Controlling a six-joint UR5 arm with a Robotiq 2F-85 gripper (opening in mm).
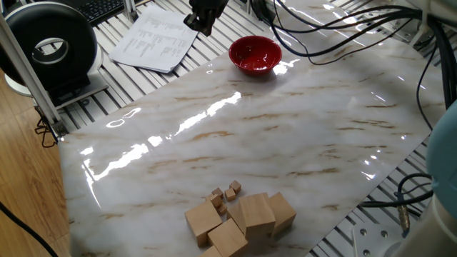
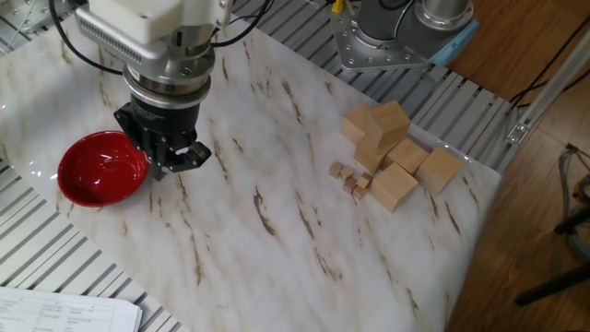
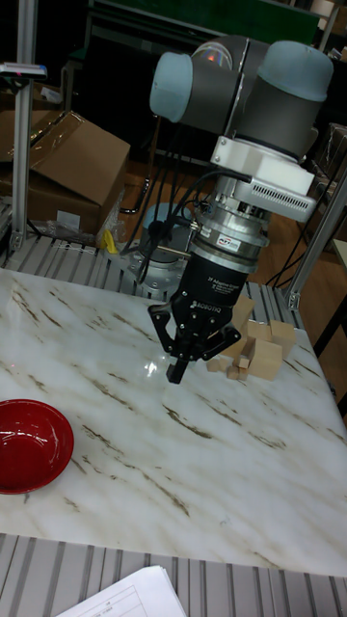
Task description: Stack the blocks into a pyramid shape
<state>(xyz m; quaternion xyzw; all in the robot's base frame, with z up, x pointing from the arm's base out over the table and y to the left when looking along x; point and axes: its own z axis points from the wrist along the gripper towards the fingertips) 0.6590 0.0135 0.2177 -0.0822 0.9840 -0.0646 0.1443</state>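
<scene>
Near the red bowl: that's where we see the gripper (image 2: 175, 161) hanging, well above the marble table (image 2: 277, 212), nothing between its fingers.
Claw state: we'd call it closed; in the tall fixed view the fingers (image 3: 176, 370) are together, no block in there.
Blocks: the big tan blocks (image 2: 392, 152) sit bunched at the far corner of the table from the bowl, well apart from the gripper. We count about six in the other fixed view, though a couple overlap, so we can't be sure.
Pyramid: not built. Most blocks lie flat on the table in a loose cluster; one block (image 2: 390, 121) sits tilted on top of its neighbours.
Tiny cubes: a few small wooden bits (image 1: 225, 194) lie right beside the big blocks, on the side toward the bowl.
Bowl: red bowl (image 2: 102, 168), upright, looks empty to us, near the table edge.
Off the table: some printed sheets (image 1: 153, 39) lie on the slatted frame past the bowl.
</scene>
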